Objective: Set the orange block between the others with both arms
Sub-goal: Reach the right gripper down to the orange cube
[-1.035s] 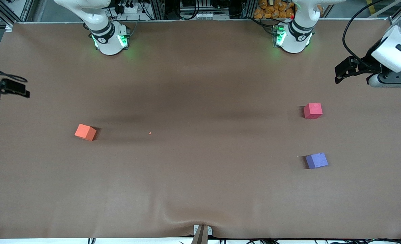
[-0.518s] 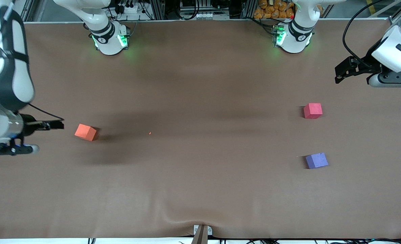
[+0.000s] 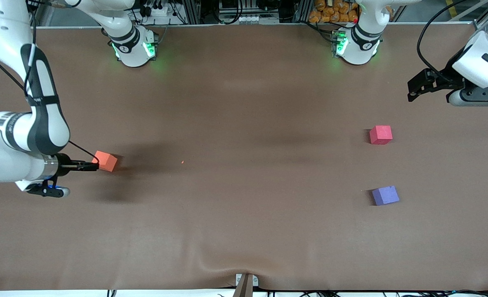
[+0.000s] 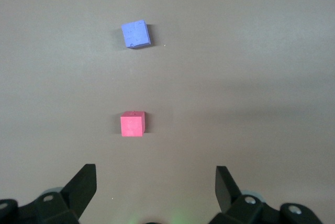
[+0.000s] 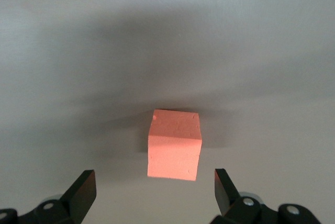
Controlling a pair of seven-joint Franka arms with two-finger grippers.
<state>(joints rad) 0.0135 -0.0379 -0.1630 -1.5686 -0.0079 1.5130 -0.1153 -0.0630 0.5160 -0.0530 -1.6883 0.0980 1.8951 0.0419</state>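
Note:
The orange block (image 3: pixel 104 161) lies on the brown table toward the right arm's end. My right gripper (image 3: pixel 90 166) is coming down toward it, open, its tips still well above the block. In the right wrist view the orange block (image 5: pixel 174 144) sits just ahead of the open right gripper (image 5: pixel 154 188), not between the fingers. The pinkish-red cube (image 3: pixel 380 135) and the purple-blue cube (image 3: pixel 385 195) rest toward the left arm's end, the purple-blue one nearer the front camera. My left gripper (image 3: pixel 412 91) waits open in the air near the pinkish-red cube (image 4: pixel 132 124) and the purple-blue cube (image 4: pixel 136 34); the left gripper (image 4: pixel 156 185) holds nothing.
A tiny orange crumb (image 3: pixel 182 162) lies near the table's middle. The two arm bases (image 3: pixel 134 47) (image 3: pixel 357 45) stand along the table's back edge. A metal bracket (image 3: pixel 246 283) sits at the front edge, where the brown cover (image 3: pixel 227 231) wrinkles.
My right arm has swung in from the table's end and is coming down toward the orange block. The left arm and all three cubes have stayed put.

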